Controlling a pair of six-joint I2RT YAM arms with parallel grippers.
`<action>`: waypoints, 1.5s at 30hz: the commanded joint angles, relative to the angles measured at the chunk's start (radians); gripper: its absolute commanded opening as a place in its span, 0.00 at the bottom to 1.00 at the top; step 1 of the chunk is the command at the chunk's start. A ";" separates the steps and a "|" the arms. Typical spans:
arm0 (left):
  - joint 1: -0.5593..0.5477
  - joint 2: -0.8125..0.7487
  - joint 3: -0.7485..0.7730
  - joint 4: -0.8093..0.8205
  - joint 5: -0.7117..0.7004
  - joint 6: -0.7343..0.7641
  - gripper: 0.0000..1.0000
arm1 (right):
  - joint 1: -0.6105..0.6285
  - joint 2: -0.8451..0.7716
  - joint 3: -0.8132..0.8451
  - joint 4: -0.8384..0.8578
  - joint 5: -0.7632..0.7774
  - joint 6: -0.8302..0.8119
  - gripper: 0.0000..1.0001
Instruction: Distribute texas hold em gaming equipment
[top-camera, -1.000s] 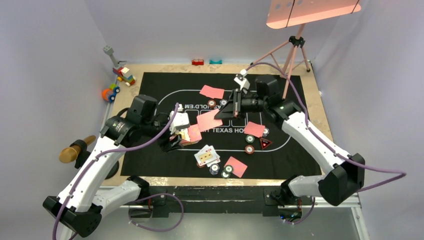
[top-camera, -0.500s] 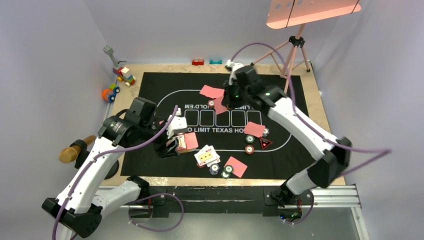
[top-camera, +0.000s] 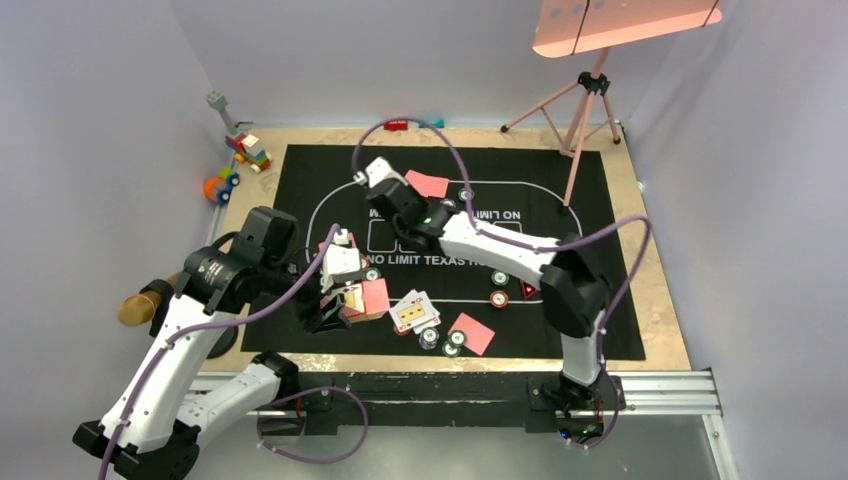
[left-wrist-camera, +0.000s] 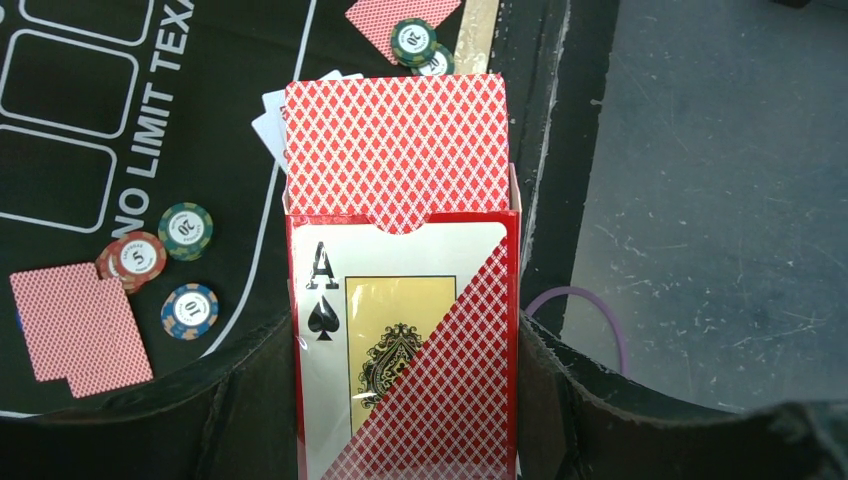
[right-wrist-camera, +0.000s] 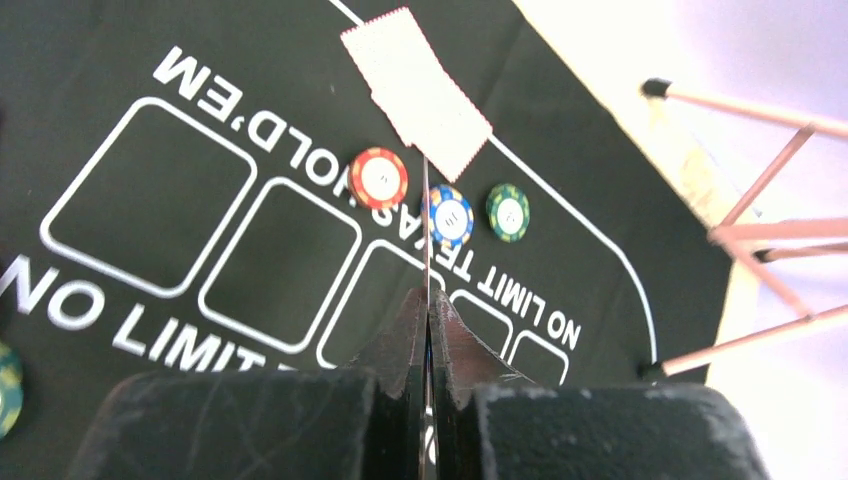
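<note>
- Overhead, the card box (top-camera: 364, 298) is being held by the left gripper (top-camera: 340, 306) over the black mat (top-camera: 590, 200), near its seven o'clock corner. The jaws are being pressed against the box's two long sides.
- The right gripper (top-camera: 398, 235) is being seen at about one o'clock of the box. Face-up cards (top-camera: 413, 312) are being shown on the mat at three o'clock of the box, with the triangle marker (top-camera: 527, 290) farther out the same way.
- From the left wrist, the red-backed deck (left-wrist-camera: 395, 150) is being seen standing partly out of the box's open end, toward twelve o'clock. Three chips (left-wrist-camera: 185, 230) are being shown grouped on the mat at nine o'clock.
- From the right wrist, the jaws are being pressed together on a single card (right-wrist-camera: 425, 230), which is being seen edge-on as a thin line running toward twelve o'clock. A red chip (right-wrist-camera: 379, 177) is being shown just beside that line.
- The card is being judged light, thin, bendable and slick, best pinched flat near one short edge.
- The loose deck is being judged liable to slide out if the box is tipped further, so the box sides are being favoured as the hold.
</note>
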 joint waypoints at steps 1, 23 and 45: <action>0.006 0.005 0.063 -0.014 0.091 0.016 0.00 | 0.054 0.129 0.064 0.194 0.199 -0.200 0.00; 0.013 0.004 0.071 -0.002 0.110 0.000 0.00 | 0.115 0.381 0.061 0.325 0.160 -0.201 0.06; 0.020 0.018 0.094 0.017 0.093 -0.017 0.03 | 0.119 0.224 -0.104 0.229 -0.225 0.029 0.41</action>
